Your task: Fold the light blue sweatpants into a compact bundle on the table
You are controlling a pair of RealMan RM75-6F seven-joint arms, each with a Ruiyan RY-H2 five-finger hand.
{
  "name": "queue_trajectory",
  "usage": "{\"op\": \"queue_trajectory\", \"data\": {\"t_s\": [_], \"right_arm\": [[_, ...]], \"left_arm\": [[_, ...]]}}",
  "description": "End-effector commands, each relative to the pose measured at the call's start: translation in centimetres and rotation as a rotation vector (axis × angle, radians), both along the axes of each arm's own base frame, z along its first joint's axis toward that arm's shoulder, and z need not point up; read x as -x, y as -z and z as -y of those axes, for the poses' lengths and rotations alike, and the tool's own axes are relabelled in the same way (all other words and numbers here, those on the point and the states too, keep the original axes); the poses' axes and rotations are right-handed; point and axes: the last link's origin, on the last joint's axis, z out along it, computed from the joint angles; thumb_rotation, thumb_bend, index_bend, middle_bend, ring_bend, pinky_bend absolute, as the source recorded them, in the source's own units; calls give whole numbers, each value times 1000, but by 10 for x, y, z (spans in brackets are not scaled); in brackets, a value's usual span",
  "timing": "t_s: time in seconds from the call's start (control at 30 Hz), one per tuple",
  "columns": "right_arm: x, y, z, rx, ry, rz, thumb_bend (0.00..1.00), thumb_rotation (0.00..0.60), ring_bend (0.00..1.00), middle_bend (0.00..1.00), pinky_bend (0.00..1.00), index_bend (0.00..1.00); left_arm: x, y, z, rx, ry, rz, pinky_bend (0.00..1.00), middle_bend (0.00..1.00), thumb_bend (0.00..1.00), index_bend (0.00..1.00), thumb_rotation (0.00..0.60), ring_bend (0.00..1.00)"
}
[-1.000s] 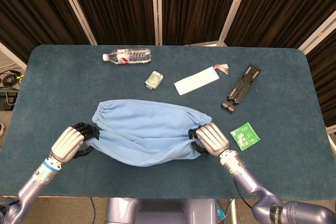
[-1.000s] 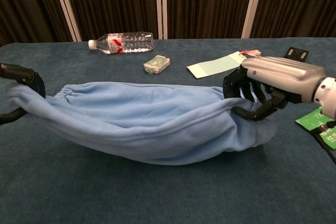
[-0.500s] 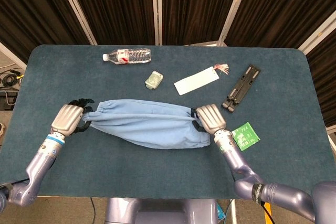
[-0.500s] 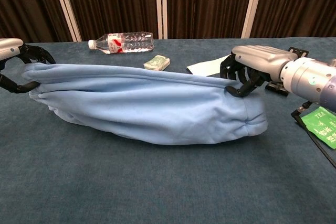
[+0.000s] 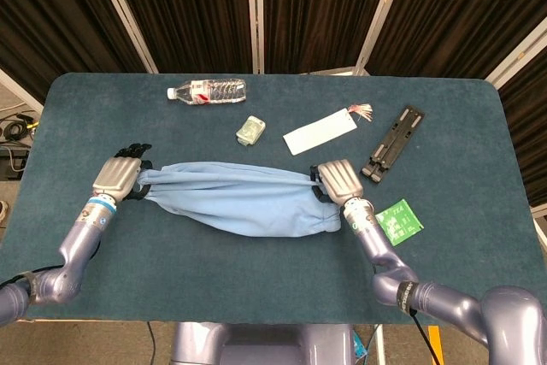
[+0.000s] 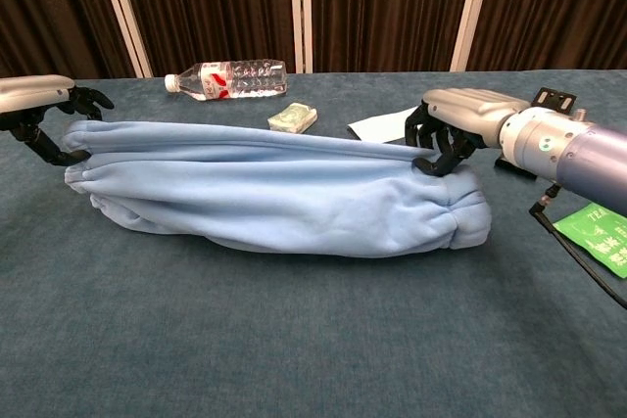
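The sweatpants (image 5: 244,201) lie as a long narrow band across the middle of the table (image 5: 479,271), running side to side, a little nearer the front edge than the back. The left hand (image 5: 118,177) grips one end of the band along its far edge, fingers curled into the cloth; the right hand (image 5: 338,180) grips the other end the same way. In the chest view the left hand (image 6: 44,105) and right hand (image 6: 453,119) both have dark fingers hooked over the upper hem, and the sweatpants (image 6: 284,198) bulge forward below that line, resting on the table.

This looks like the lengthwise fold in hand: the far edge is held taut between the two hands while the body of the cloth sits doubled beneath it. The bundle is slim but long, so the task seems roughly half done.

The next move probably calls for laying the held edge down flat, letting go, then bringing one end over toward the other to shorten the band. Care is needed that the cloth does not drag or unroll when the fingers release.

Toward the back edge lie a bottle (image 5: 207,91), a small packet (image 5: 250,130) and a paper strip (image 5: 320,132); a black stand (image 5: 393,143) and a green sachet (image 5: 398,220) sit toward the right edge, all apart from the cloth
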Motion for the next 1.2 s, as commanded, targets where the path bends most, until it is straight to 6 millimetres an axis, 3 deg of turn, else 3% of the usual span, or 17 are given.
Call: {"op": "queue_trajectory", "data": {"t_s": [0.03,0.07,0.1,0.17,0.23,0.3,0.6,0.87,1.0,1.2], "right_arm": [[2,4,1,-34,7,-2,329,600,417,408,351,473],[3,4,1,-41,7,-2,213,600,294,273,224,341],[4,4,1,-51,9,0,158,600,233,206,165,275],[4,4,0,-65,11,5,19,600,49,27,19,75],[3,1,0,-63,-4,7,0,600,2,0,0,9],[0,-6,-1,-33,-41,15,0,600,0,0,0,0],[-8,-33,-10,14,-143,50,0,600,0,0,0,0],[-15,-71,-29,17,-258,54,0,600,0,0,0,0],[-5,-85,-51,-59,-349,-7,0,600,0,0,0,16],[20,-81,-74,-142,-519,-144,0,600,0,35,0,61]], "left_arm": [[-6,9,-8,17,-23,8,7,8,574,654,600,0],[-5,10,-8,19,-29,8,3,4,574,630,600,0],[-4,11,-10,24,-37,6,0,0,574,578,600,0],[-4,13,-11,33,-46,3,0,0,573,380,600,0],[-3,15,-13,39,-56,6,0,0,569,77,600,0],[-1,12,-15,26,-64,20,0,0,566,0,600,0],[3,-7,-12,0,-66,53,0,0,565,0,600,0],[9,-40,1,-55,-38,38,0,0,565,0,600,0],[16,-66,18,-126,-9,27,0,0,568,0,600,0],[28,-87,44,-193,-4,25,0,0,571,0,600,0]]}}
